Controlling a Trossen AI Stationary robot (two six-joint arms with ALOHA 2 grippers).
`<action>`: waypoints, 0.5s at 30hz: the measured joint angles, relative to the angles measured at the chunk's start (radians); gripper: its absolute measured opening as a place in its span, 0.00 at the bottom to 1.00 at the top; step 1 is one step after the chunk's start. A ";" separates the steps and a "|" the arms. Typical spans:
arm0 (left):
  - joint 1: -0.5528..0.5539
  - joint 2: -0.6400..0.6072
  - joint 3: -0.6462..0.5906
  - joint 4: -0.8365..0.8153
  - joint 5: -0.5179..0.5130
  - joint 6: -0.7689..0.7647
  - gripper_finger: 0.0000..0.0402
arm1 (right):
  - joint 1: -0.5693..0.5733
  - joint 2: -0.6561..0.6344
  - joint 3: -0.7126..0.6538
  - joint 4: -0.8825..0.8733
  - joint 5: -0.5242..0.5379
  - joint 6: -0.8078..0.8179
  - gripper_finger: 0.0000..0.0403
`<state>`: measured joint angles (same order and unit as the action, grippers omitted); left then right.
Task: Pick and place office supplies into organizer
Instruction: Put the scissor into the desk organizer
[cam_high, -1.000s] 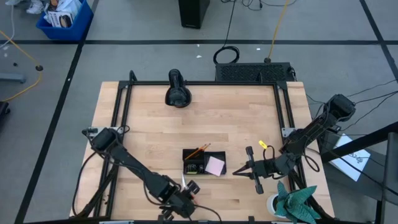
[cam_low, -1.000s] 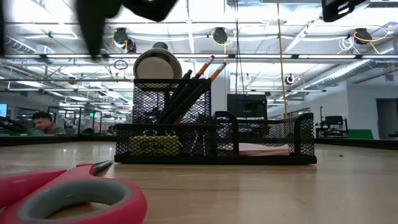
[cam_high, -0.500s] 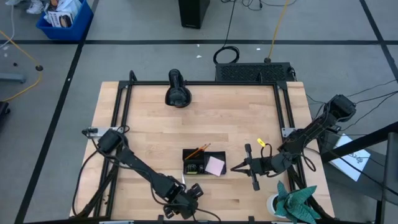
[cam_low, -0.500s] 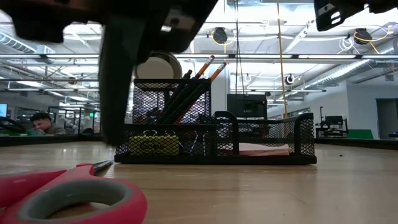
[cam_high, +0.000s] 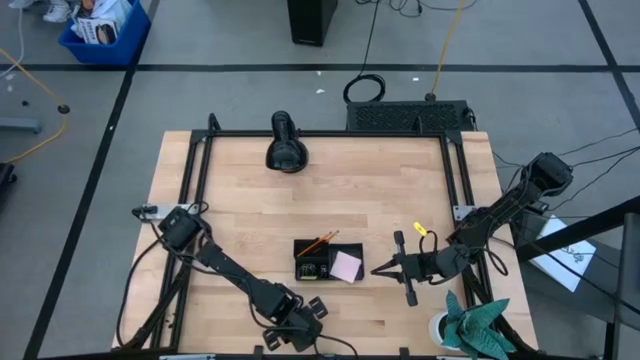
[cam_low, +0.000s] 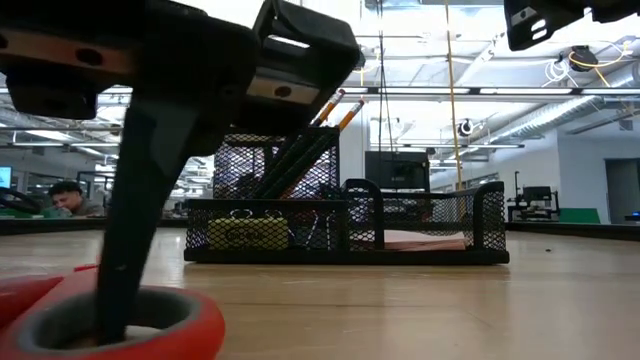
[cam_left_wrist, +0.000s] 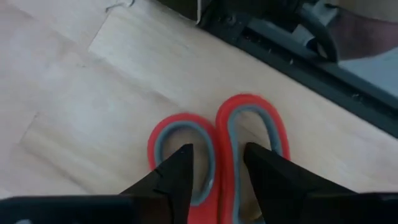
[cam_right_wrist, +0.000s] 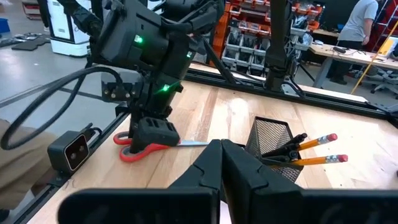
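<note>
Straddling scissors (cam_left_wrist: 214, 155), left pincer (cam_left_wrist: 217, 163) apparently open.

Layout at the near edge of my table

I have the organizer (cam_high: 328, 262) near the table (cam_high: 240, 190) middle, pencils (cam_low: 340, 108) standing in its left-hand cup, sticky pad (cam_high: 346, 266) in its right tray. The scissors (cam_left_wrist: 214, 146) lie in front of it by the near edge, my left gripper (cam_high: 303, 322) on their handles, one finger in a loop. My right gripper (cam_high: 383, 272) sits just right of the organizer.
</note>
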<state>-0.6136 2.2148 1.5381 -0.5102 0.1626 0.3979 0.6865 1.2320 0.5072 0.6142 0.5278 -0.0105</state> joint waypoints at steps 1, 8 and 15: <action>0.000 0.010 0.002 0.001 0.011 -0.001 0.38 | 0.000 0.000 0.000 -0.001 0.000 0.000 0.00; 0.000 0.032 -0.001 0.048 0.058 -0.094 0.25 | 0.000 0.000 0.000 -0.006 0.000 0.006 0.00; -0.004 0.027 -0.004 0.087 0.027 -0.221 0.04 | 0.000 0.000 0.000 -0.005 0.000 0.006 0.00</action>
<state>-0.6174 2.2417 1.5345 -0.4229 0.1897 0.1771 0.6868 1.2320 0.5068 0.6089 0.5278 -0.0041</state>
